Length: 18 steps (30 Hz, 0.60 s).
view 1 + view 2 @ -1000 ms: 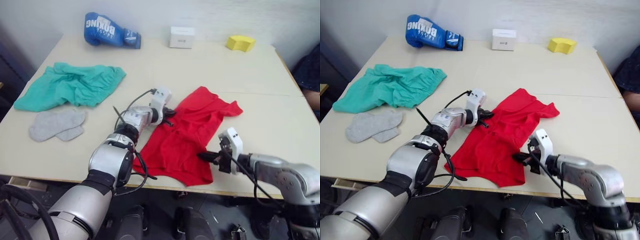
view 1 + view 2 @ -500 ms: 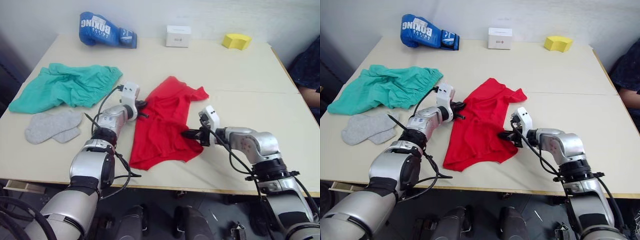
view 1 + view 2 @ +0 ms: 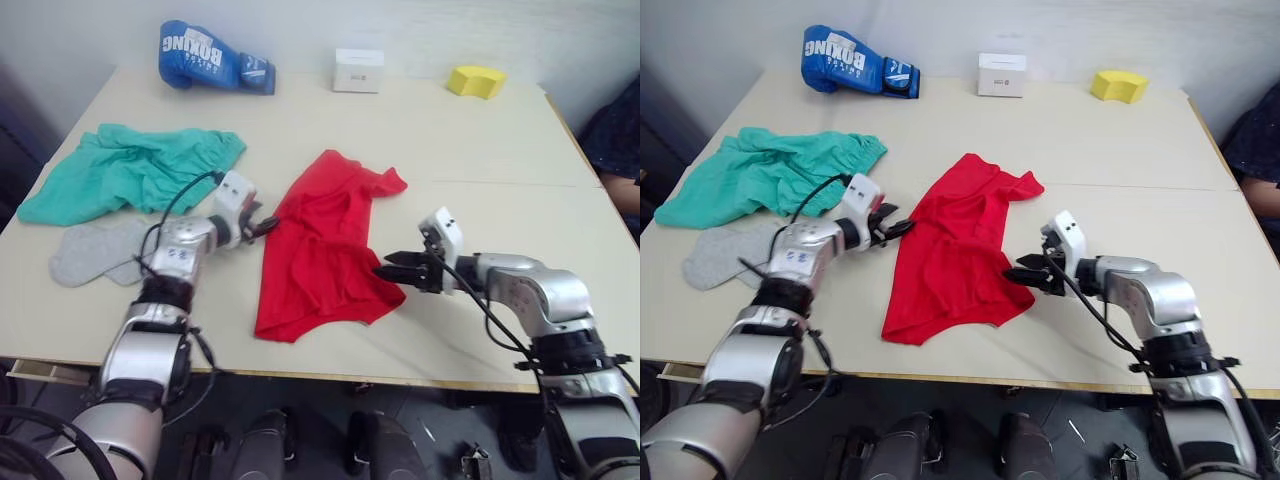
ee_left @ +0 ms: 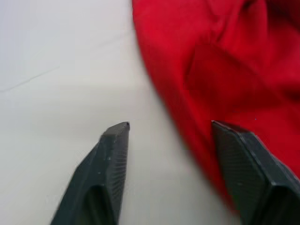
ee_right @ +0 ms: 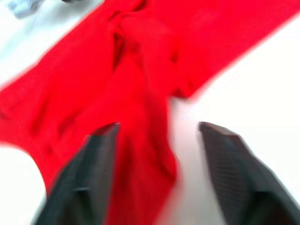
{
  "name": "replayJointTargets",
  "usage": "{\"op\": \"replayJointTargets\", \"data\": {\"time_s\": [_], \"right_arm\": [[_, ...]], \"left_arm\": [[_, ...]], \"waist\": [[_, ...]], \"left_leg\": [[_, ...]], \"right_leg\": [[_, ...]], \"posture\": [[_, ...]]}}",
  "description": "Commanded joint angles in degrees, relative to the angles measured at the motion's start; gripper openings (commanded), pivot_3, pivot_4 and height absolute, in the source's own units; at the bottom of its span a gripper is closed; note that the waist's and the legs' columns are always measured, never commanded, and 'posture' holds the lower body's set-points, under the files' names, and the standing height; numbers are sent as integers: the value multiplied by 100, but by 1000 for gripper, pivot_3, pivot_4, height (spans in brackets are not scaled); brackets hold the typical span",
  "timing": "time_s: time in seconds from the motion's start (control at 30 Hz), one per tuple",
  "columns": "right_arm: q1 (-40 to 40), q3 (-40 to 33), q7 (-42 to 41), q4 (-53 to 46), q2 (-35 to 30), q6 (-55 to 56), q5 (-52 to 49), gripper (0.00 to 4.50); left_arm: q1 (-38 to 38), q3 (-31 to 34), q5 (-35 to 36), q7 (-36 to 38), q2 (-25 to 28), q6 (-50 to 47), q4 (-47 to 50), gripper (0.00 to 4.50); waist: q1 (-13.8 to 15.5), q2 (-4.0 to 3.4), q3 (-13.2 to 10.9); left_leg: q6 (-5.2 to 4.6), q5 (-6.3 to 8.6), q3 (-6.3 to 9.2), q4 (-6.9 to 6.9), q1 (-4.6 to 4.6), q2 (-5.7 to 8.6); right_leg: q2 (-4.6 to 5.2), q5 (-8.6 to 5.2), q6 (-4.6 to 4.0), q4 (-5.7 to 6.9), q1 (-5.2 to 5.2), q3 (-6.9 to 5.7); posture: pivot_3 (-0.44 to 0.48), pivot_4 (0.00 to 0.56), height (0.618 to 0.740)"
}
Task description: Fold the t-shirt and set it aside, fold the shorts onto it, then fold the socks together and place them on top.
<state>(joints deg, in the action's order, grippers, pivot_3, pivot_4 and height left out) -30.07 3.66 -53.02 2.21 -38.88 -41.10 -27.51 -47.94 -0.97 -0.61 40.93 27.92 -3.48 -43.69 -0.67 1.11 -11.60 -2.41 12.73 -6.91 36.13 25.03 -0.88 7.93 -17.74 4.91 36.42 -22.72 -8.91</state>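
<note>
Mid-table (image 3: 470, 150), the t-shirt (image 3: 320, 250) lies crumpled in a long strip, one sleeve end pointing toward the white box (image 3: 358, 70) at the far edge, hem toward the near edge. Left gripper (image 3: 892, 228) sits just beside the shirt's left edge, jaws apart, holding nothing; wrist view has one finger (image 4: 110, 159) over bare table, the other over red cloth. Right gripper (image 3: 392, 270) sits at the shirt's right edge near the hem, jaws apart, empty. Left of the shirt: the shorts (image 3: 130, 170), bunched, and the socks (image 3: 85, 255) nearer the front edge, overlapping each other. Beyond the shirt: blue boxing glove (image 3: 210, 68), yellow block (image 3: 477, 80).
</note>
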Motion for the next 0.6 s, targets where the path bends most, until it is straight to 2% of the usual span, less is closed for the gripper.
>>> {"op": "replayJointTargets", "data": {"time_s": [0.03,0.07,0.17,0.3,0.5,0.6], "right_arm": [[208,-53,-524,40,-493,1812,758,4216],[237,-45,-553,298,-603,2429,1041,4499],[256,63,-819,1120,-812,4333,1699,4499],[-54,244,-1258,2438,-888,6590,2259,4499],[-907,686,-1094,4405,-502,9475,3061,4499],[-1295,841,-655,5065,-274,10219,3515,4499]], "left_arm": [[605,-225,-270,572,723,976,1060,4194],[792,-258,-326,692,952,1345,1256,4482],[1134,-387,-382,1076,1441,2548,1448,4482],[1256,-718,-613,1465,1872,4319,1042,4482],[808,-1138,-896,1457,1692,5630,406,4482],[596,-1309,-988,1450,1598,6048,64,4482]], "waist": [[-16,0,0],[-34,0,0],[-37,-2,-1],[-19,-4,-2],[-67,-17,-10],[-93,-17,-10]], "left_leg": [[1,1,0,1,0,-2],[2,0,-2,1,-4,-3],[5,1,-4,-2,-14,-4],[5,2,-5,-8,-28,-3],[-6,-2,-19,-6,-40,5],[-7,-3,-22,-5,-54,5]], "right_leg": [[-2,0,0,1,0,-1],[-2,0,0,-1,0,1],[10,1,2,-20,2,3],[40,2,3,-25,14,2],[42,5,9,-22,25,7],[37,5,9,-18,36,9]], "posture": [[0,150,740],[0,150,740],[0,150,740],[0,150,740],[0,150,740],[0,150,740]]}}
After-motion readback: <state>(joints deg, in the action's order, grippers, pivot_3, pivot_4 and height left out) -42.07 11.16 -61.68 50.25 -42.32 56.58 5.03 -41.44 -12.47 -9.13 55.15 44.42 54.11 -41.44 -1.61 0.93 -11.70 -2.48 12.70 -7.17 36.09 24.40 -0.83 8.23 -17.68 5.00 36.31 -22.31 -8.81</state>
